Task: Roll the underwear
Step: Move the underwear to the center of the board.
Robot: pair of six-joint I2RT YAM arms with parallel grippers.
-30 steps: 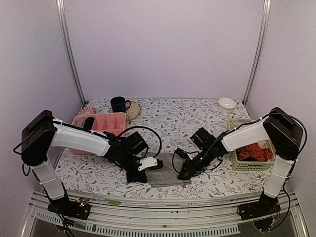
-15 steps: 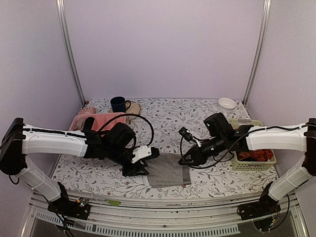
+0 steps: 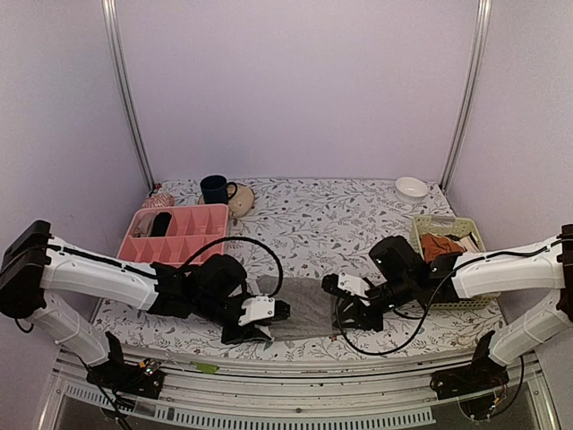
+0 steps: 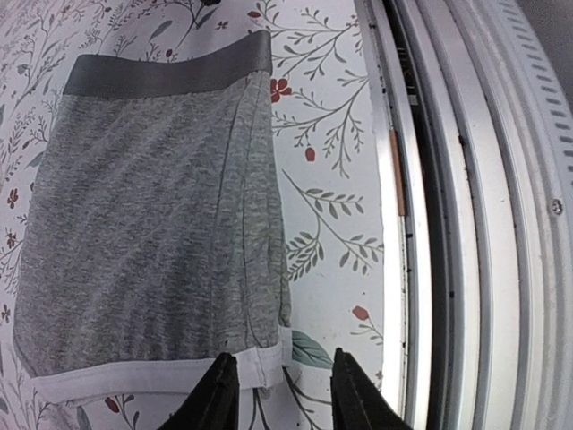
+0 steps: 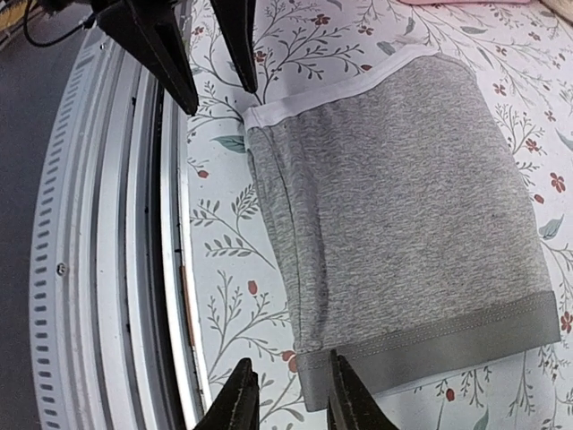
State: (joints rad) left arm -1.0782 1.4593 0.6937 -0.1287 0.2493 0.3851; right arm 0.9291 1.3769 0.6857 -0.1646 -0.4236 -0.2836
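The underwear (image 3: 303, 307) is laid flat and folded on the flowered table (image 3: 313, 224), close to its near edge and between the two arms, with the pink tray (image 3: 179, 231) set well apart on the far left. The pale hem (image 4: 152, 376) is turned to the left and the darker waistband (image 5: 448, 336) to the right. The left gripper (image 4: 284, 358) is held open, its fingers set either side of the hem's near corner. The right gripper (image 5: 288, 360) is likewise parted around the waistband's near corner. Whether either set of fingers actually touches the cloth cannot be told with certainty; nothing appears to be pinched.
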